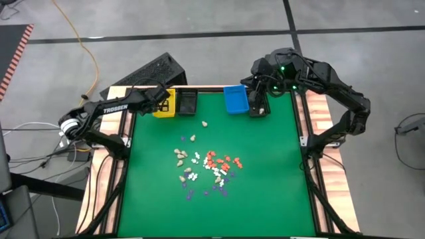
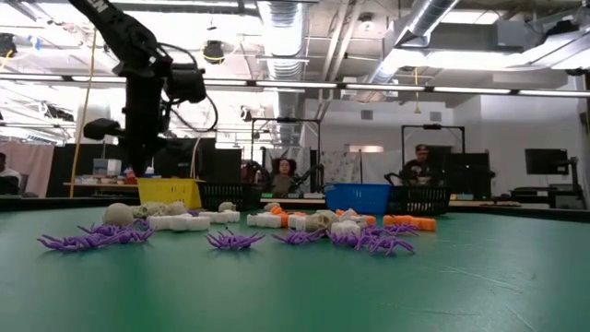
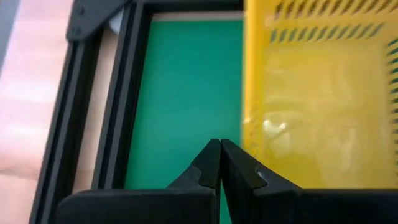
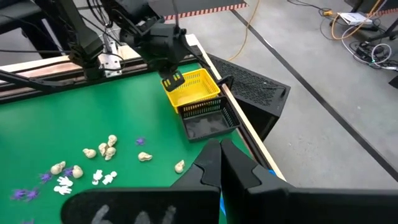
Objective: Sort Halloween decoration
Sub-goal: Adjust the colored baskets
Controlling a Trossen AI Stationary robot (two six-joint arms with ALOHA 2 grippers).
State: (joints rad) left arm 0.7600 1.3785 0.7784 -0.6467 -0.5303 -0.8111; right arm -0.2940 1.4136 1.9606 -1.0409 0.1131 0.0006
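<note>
My left end effector (image 1: 161, 99) hangs just beside the yellow bin (image 1: 164, 105) at the desk's (image 1: 279, 166) far edge, fingers pressed together and holding nothing. My right end effector (image 1: 257, 99), likewise closed and empty, sits beside the blue bin (image 1: 236, 99). The Halloween decoration (image 1: 206, 169) lies scattered mid-desk, near no edge. I judge no drop is done yet; next I must push the yellow bin to the right with my closed left fingers. Bare green surrounds the pile, leaving free room to descend.
</note>
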